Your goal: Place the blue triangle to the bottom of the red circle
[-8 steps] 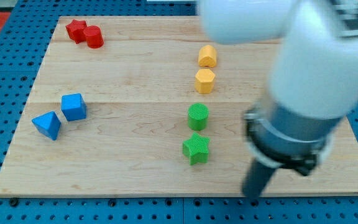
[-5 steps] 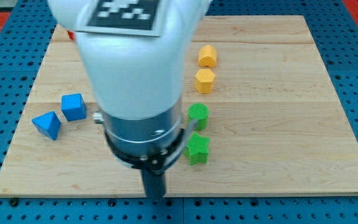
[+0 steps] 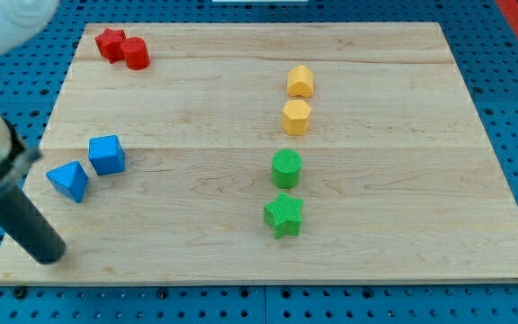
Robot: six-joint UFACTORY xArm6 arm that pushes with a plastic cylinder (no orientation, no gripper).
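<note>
The arm has swept from the right to the near-left corner; the tip (image 3: pixel 50 255), a bare rod without jaws, now sits just near-left of the untouched blue triangle (image 3: pixel 68 181), well short of the far-left red circle (image 3: pixel 136 54)

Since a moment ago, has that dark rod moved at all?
Yes. My tip has swept toward the view's left, from beside the green star to the board's lower-left corner, below the blue triangle.

One camera looks steeply down, near, over the whole wooden board (image 3: pixel 196 225).
</note>
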